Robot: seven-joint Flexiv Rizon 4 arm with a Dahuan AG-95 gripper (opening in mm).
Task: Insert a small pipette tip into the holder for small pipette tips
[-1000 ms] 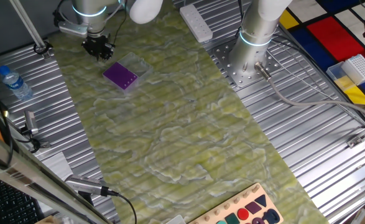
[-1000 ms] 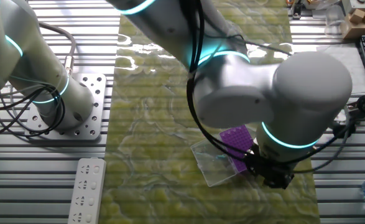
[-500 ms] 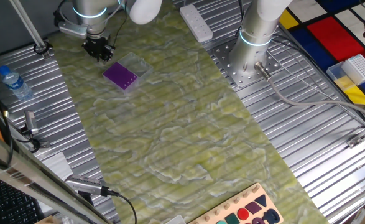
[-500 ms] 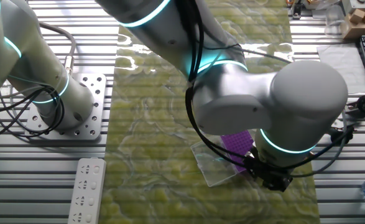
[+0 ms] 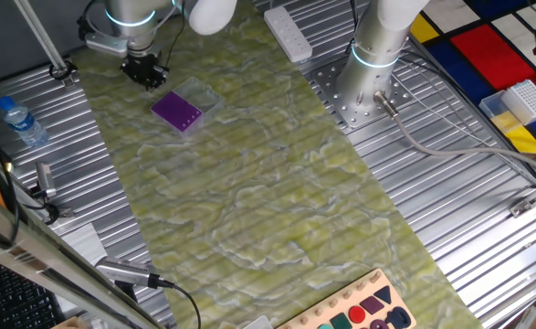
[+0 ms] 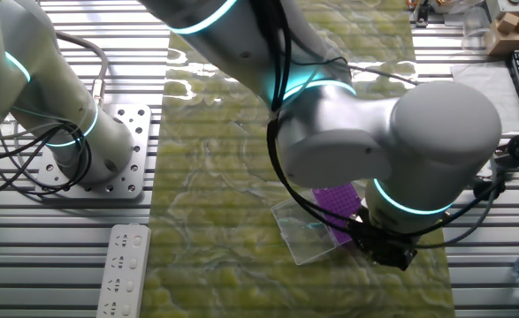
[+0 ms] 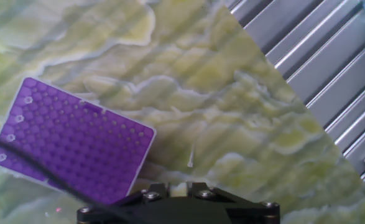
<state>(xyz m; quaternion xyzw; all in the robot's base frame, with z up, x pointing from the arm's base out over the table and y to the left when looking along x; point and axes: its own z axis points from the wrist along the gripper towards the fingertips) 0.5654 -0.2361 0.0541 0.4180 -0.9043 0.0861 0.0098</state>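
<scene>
From where I stand, the gripper (image 5: 145,71) is mostly hidden: the hand view cuts it to a black block with screws at the bottom edge, and in the other fixed view the arm's bulky grey joint covers much of it, so I cannot tell whether the fingers are apart or together. A thin pale sliver, possibly the pipette tip (image 7: 191,157), shows faintly over the mat (image 5: 277,174). The purple holder (image 7: 70,139), flat and square with a fine hole grid, lies beside its clear cover (image 6: 308,234) on the green marbled mat, just beside the gripper. Ribbed metal table (image 5: 487,210) surrounds it.
</scene>
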